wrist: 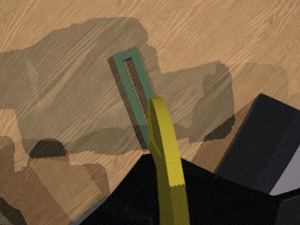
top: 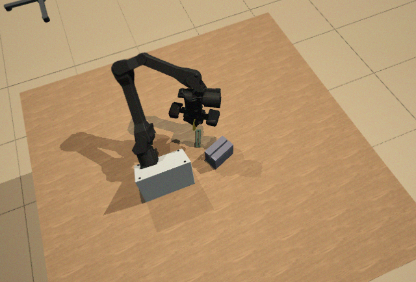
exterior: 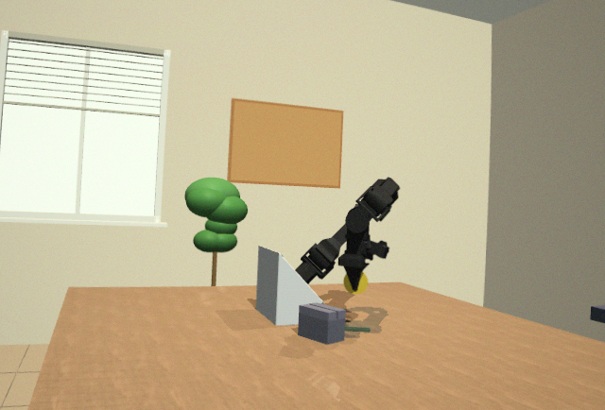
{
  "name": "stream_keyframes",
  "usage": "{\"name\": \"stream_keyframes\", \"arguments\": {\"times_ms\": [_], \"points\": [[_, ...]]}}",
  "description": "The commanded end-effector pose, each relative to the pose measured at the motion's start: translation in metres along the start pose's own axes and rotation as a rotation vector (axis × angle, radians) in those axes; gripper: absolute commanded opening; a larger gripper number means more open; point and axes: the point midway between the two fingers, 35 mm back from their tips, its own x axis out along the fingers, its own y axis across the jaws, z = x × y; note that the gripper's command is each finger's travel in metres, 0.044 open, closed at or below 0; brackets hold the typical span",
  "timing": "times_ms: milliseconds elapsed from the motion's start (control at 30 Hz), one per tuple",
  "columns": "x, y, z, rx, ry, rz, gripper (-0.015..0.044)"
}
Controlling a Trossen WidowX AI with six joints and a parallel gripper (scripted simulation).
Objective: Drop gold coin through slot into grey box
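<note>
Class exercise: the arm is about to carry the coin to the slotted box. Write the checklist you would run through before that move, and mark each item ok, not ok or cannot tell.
1. Gripper shut on the coin: ok.
2. Coin lifted out of the green holder: ok, the holder's groove is bare.
3. Coin hanging edge-down: ok.
4. Coin above the grey box: not ok, it hangs near the holder.
5. Slot unobstructed: ok.
6. Coin's edge in line with the slot: cannot tell.
</note>
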Motion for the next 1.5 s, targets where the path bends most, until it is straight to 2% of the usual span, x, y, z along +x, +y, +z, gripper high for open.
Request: {"name": "stream_keyframes", "arguments": {"times_ms": [0, 400, 633, 1467], "points": [[-0.001, 0.001, -0.002, 0.139, 0.002, -0.001, 0.0000], [-0.001, 0.005, -0.005, 0.525, 0.002, -0.002, 0.0000], [-0.001, 0.003, -0.005, 0.531, 0.002, -0.002, 0.0000], [-0.005, -0.053, -0.027, 0.545, 0.011, -0.015, 0.0000]]}}
